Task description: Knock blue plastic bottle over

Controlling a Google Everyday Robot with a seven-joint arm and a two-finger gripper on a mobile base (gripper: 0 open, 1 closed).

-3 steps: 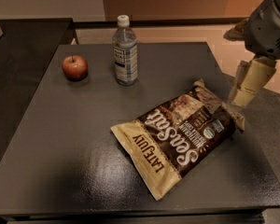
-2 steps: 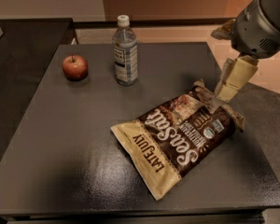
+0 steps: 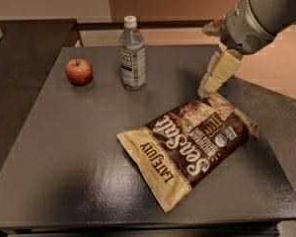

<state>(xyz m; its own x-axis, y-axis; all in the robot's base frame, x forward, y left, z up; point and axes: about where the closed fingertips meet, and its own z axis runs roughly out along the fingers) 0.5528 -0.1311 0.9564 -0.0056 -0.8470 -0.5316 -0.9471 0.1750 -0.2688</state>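
While bottle (image 3: pixel 132 53) stands, claw (image 3: pixel 206 90) hovers over bag (image 3: pixel 187 147)

The gripper (image 3: pixel 206 89) hangs over the right of the table (image 3: pixel 172 78), just above the upper edge of the chip bag (image 3: pixel 187 149) — which sprawls beneath it and nearer the camera. Leftward from the gripper, open surface runs to the upright blue plastic bottle (image 3: pixel 132 53) — the apple (image 3: pixel 79 71) stands beyond.

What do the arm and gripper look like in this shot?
The arm is a light grey, rounded cylinder with a bulbous wrist housing; no cables or markings show. The gripper, upper right over the far end of the Late July snack bag, is cream-coloured and blocky, in stacked angular segments.
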